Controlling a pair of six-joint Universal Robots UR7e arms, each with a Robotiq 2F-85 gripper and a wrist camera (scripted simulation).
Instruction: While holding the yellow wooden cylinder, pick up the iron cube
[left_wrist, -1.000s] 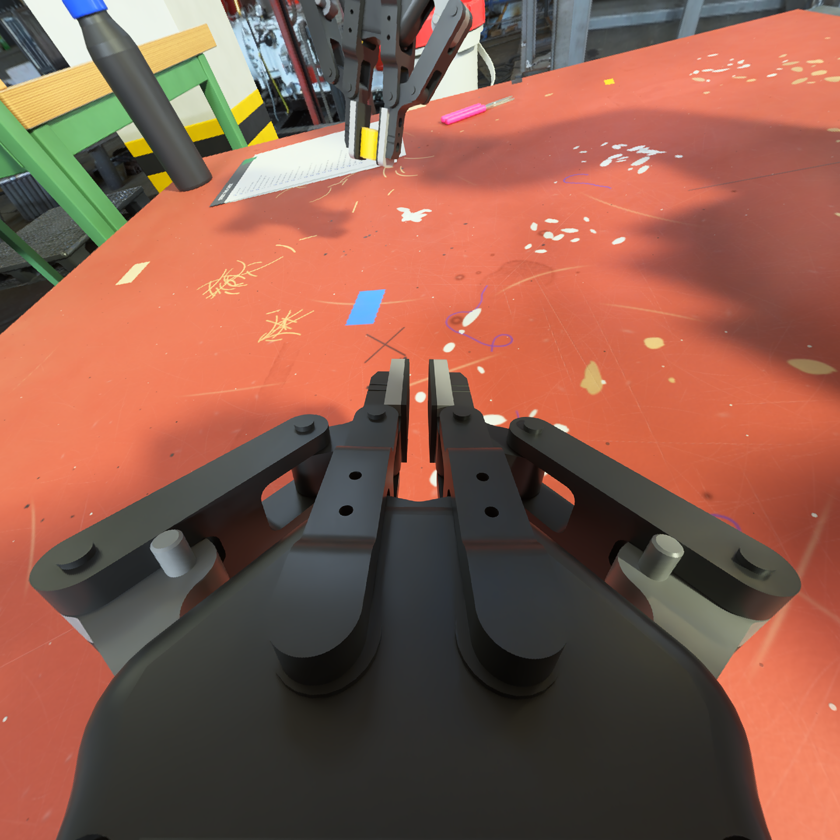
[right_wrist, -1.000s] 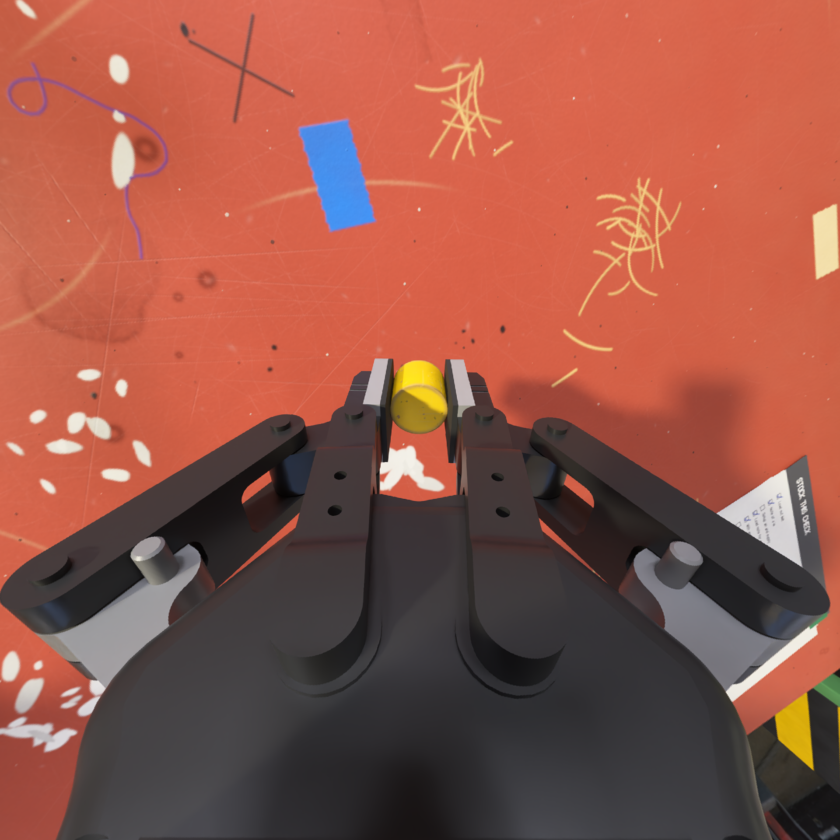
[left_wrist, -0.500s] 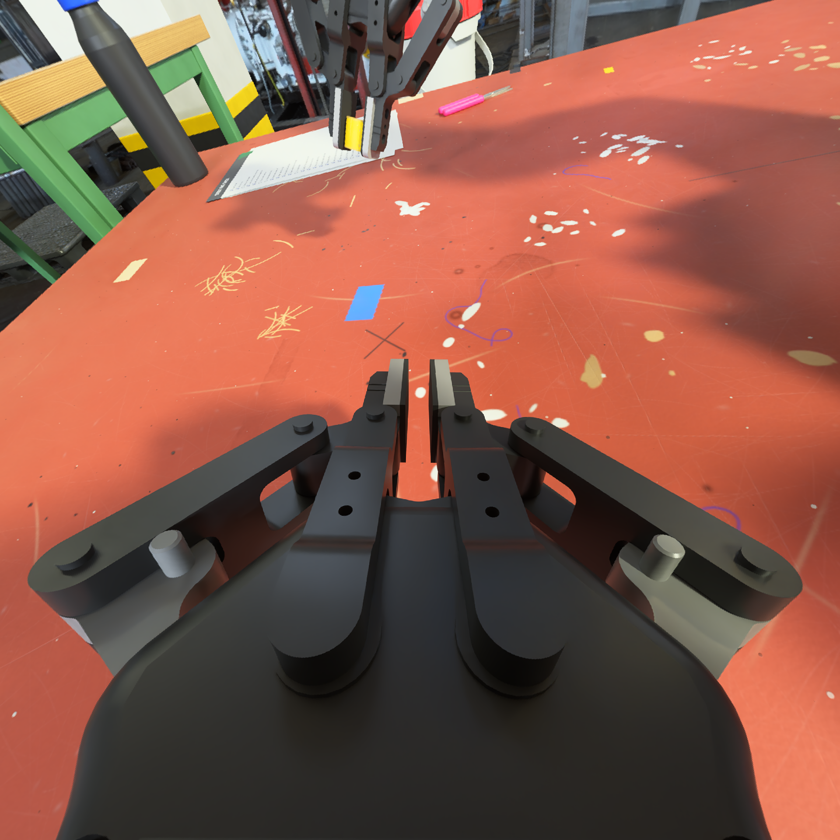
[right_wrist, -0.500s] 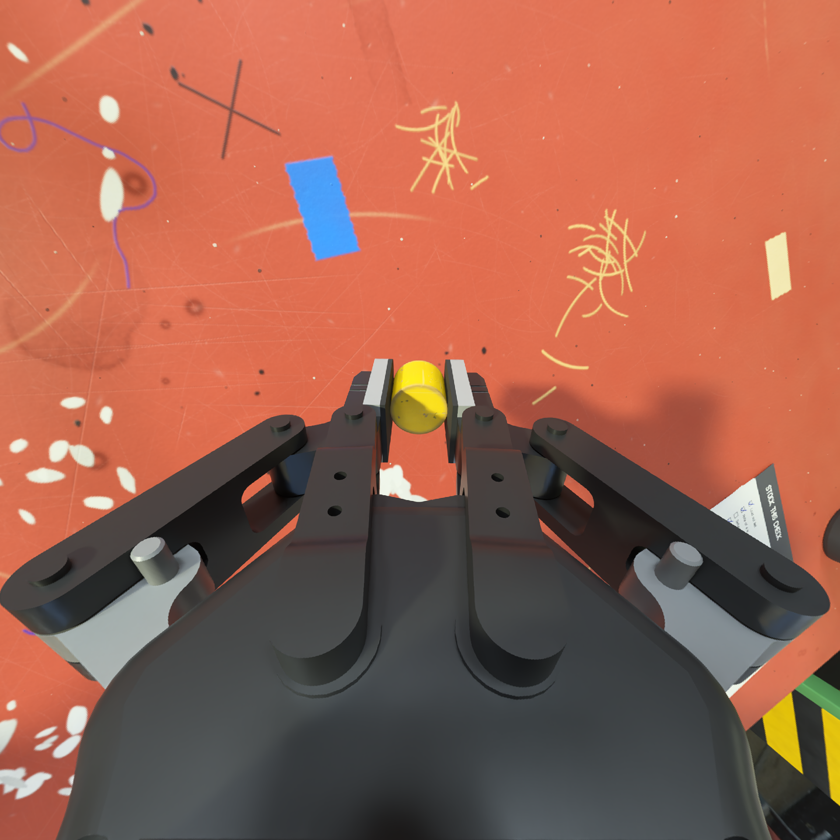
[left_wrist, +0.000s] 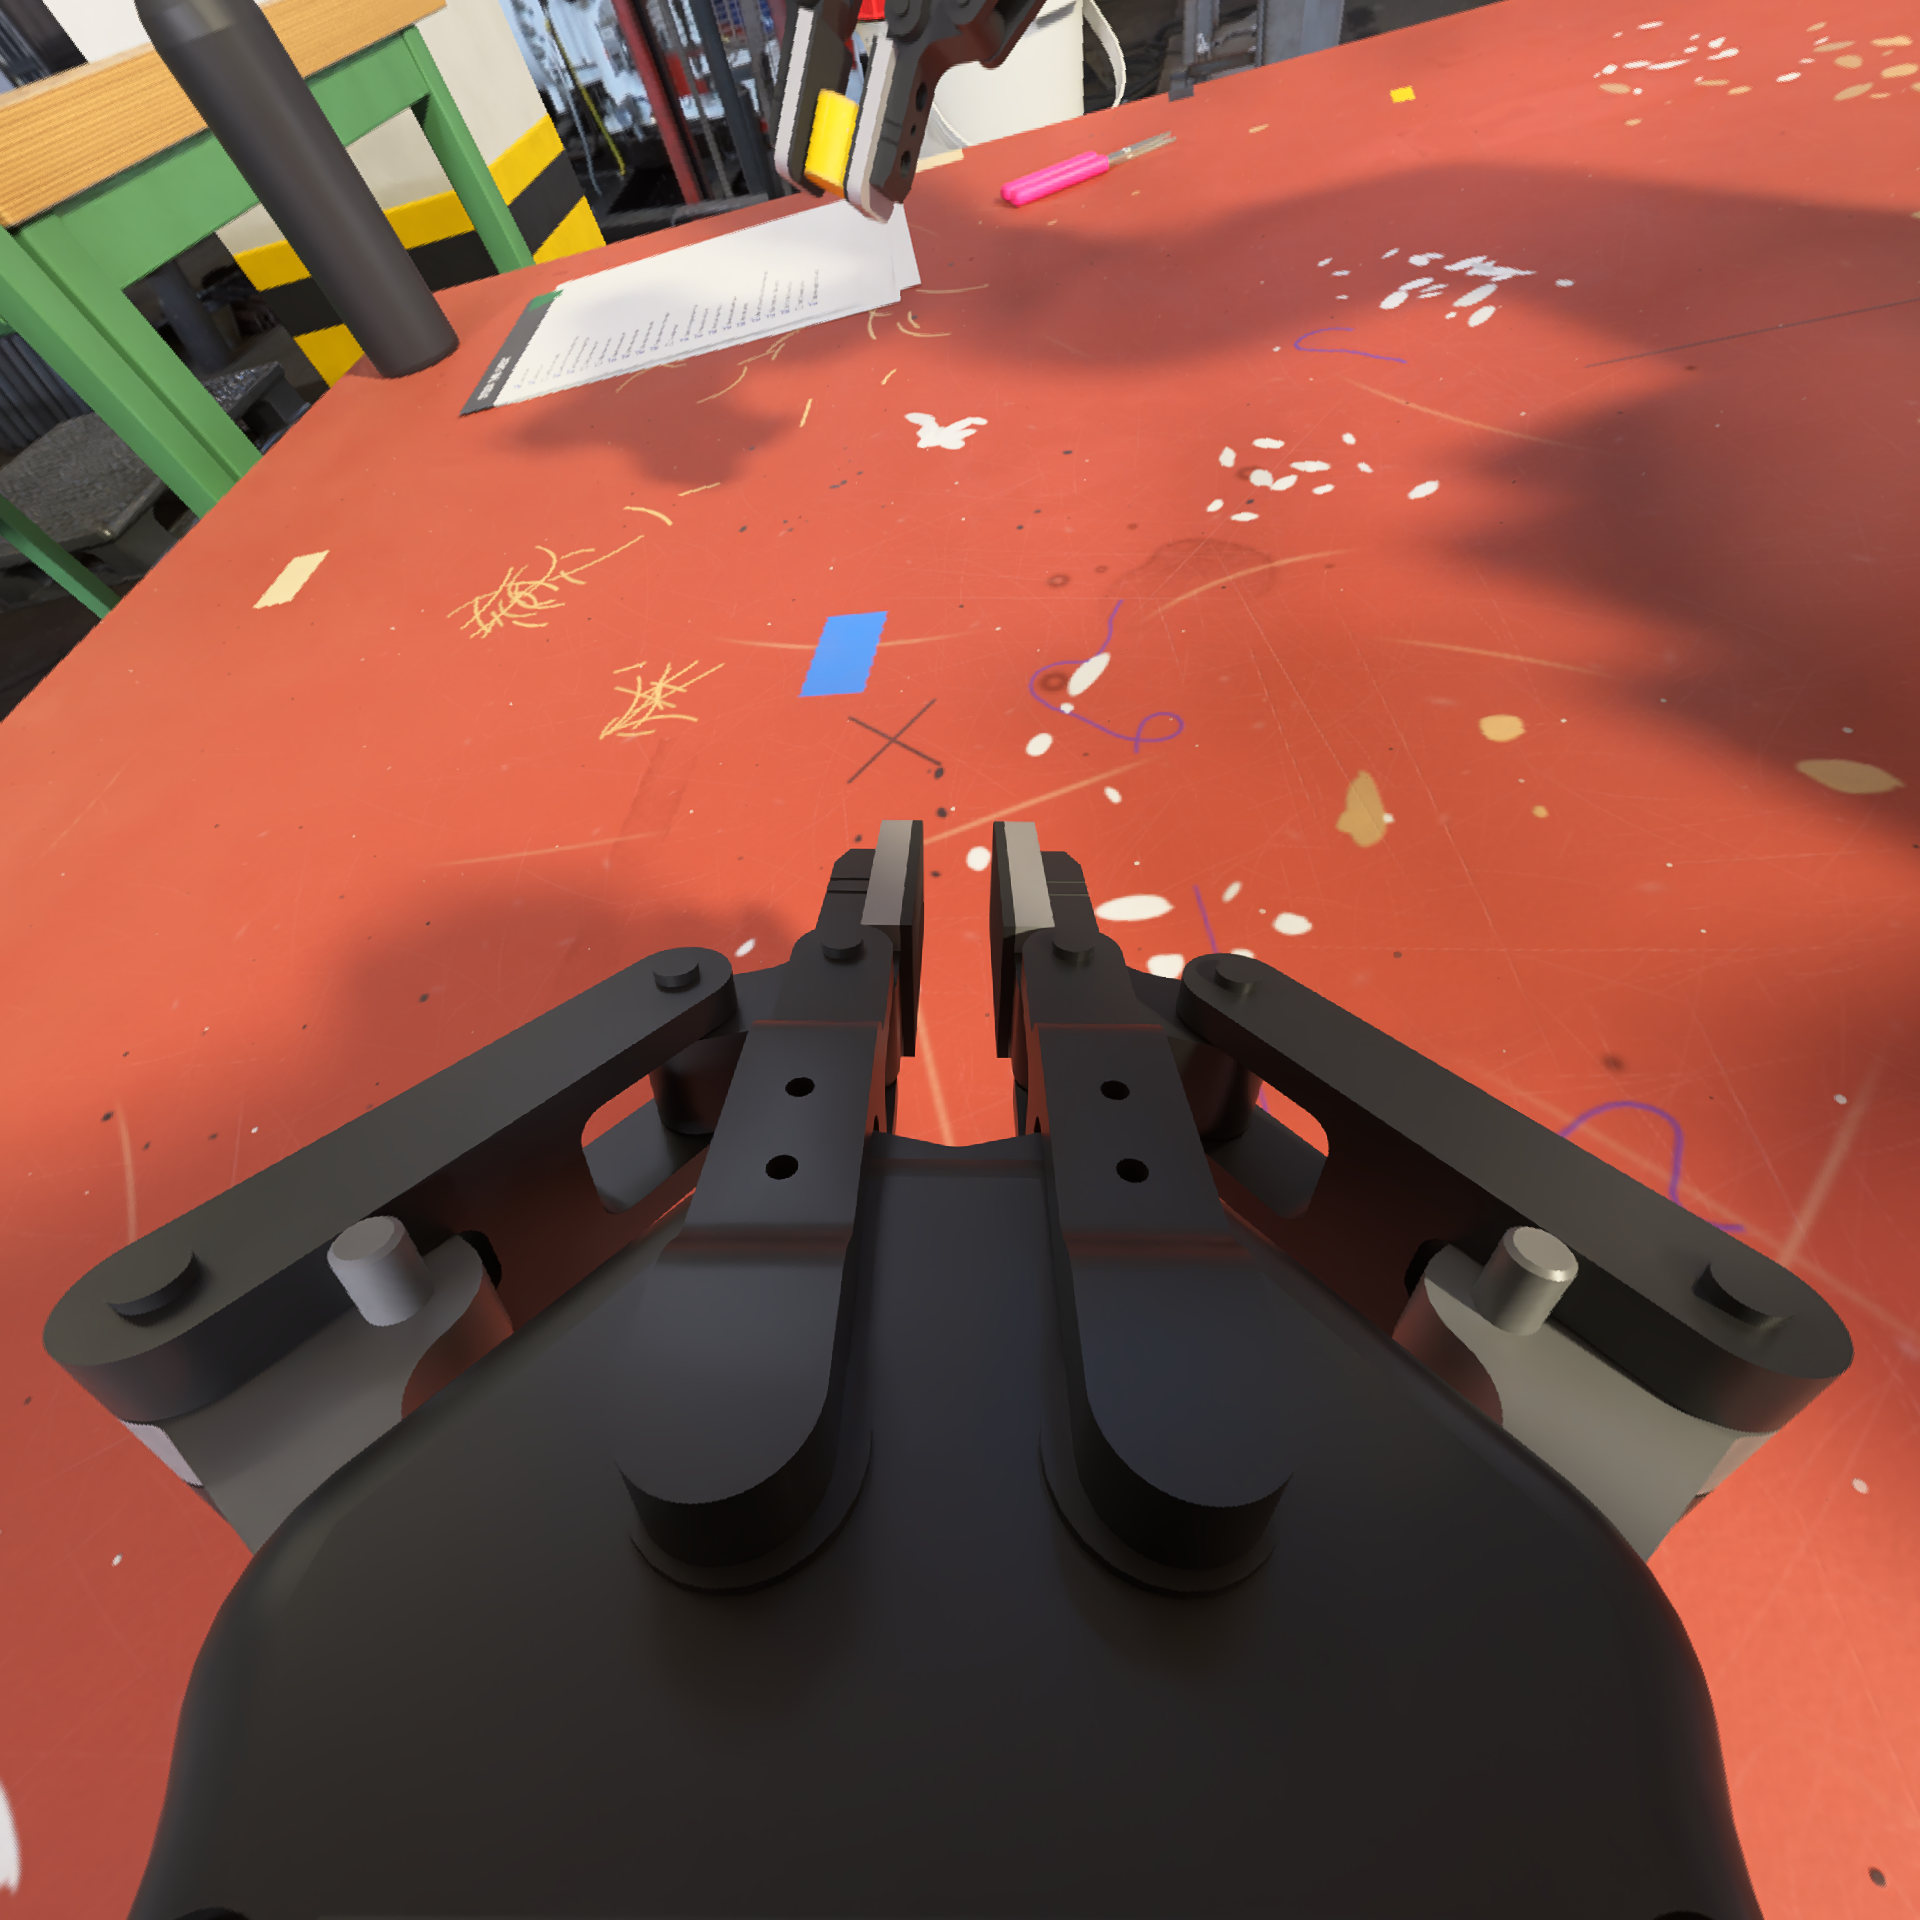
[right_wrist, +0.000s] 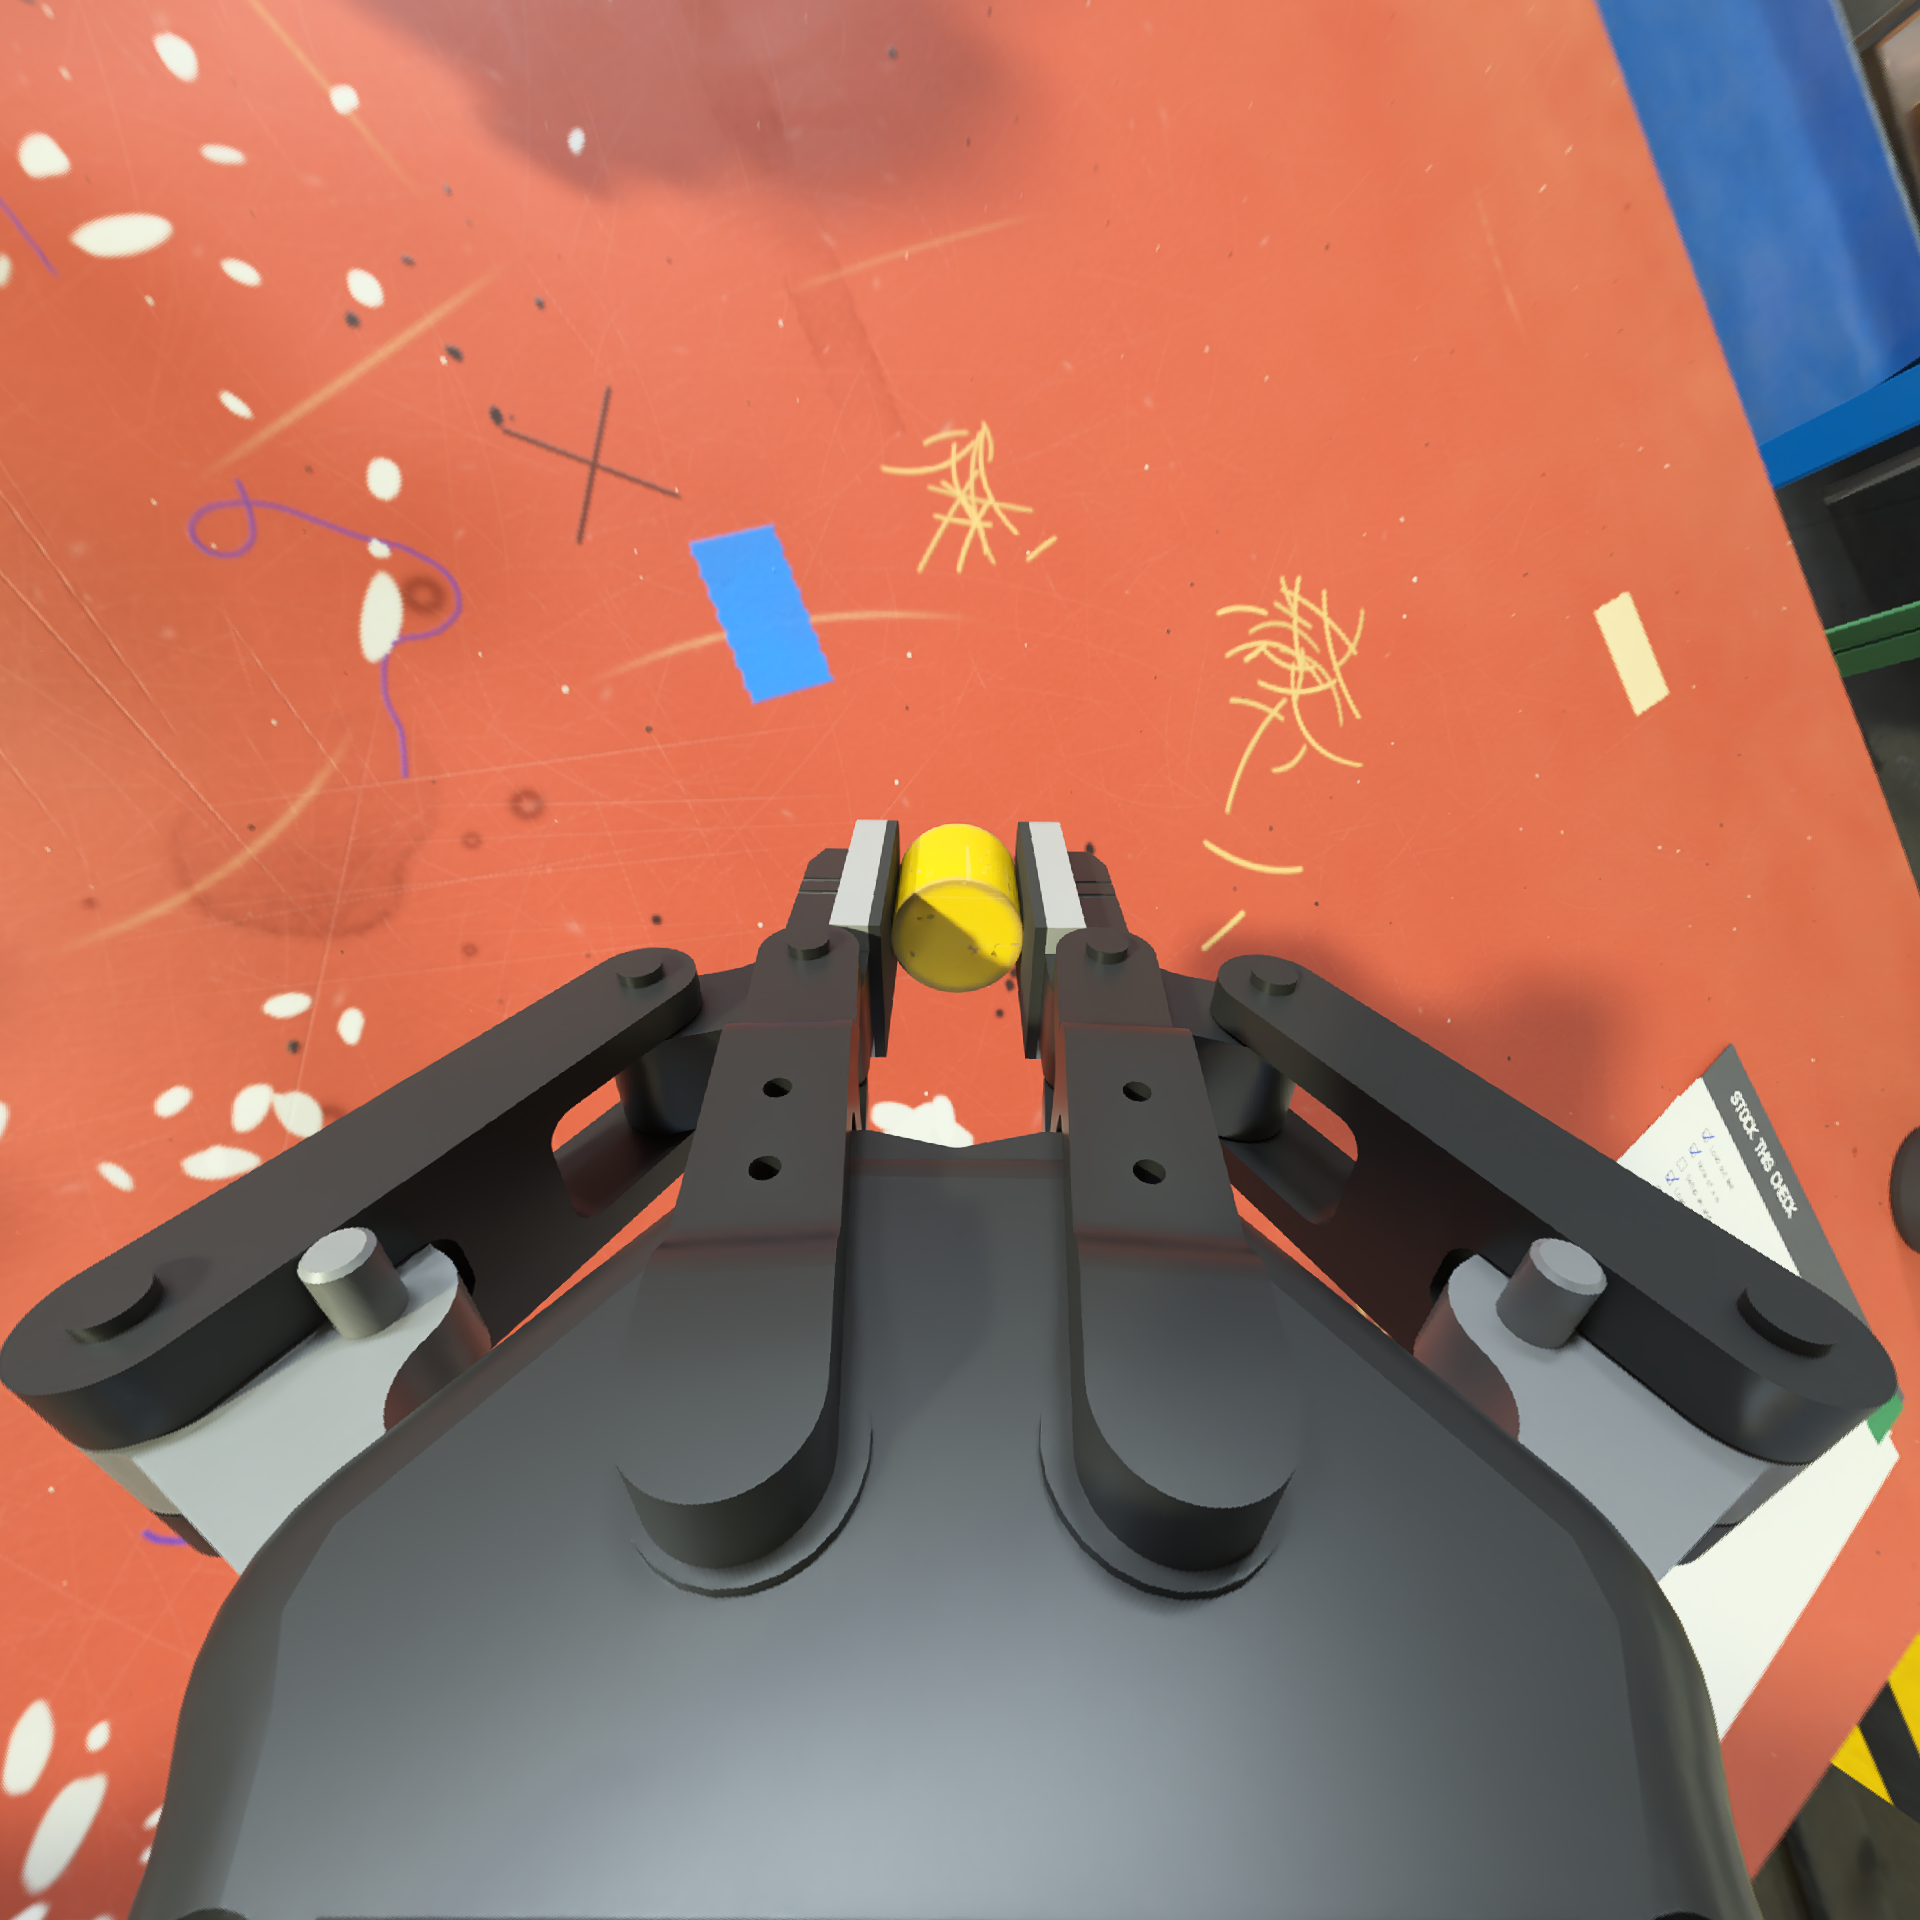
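Note:
My right gripper (right_wrist: 956, 883) is shut on the yellow wooden cylinder (right_wrist: 956, 914) and holds it well above the red table (right_wrist: 1247, 312). In the left wrist view the same gripper (left_wrist: 842, 156) hangs at the far top with the yellow cylinder (left_wrist: 831, 140) between its pads, above a paper sheet. My left gripper (left_wrist: 958, 862) is empty, low over the table, its jaws a narrow gap apart. No iron cube shows in either view.
A white paper sheet (left_wrist: 707, 312) lies at the table's far left next to a dark upright post (left_wrist: 301, 197). A pink tool (left_wrist: 1060, 177) lies at the far edge. A green bench (left_wrist: 156, 187) stands beyond the table. A blue patch (left_wrist: 844, 652) marks the tabletop.
My right gripper has risen higher over the table with the yellow cylinder still in it. The gap between my left gripper's fingers has widened a little.

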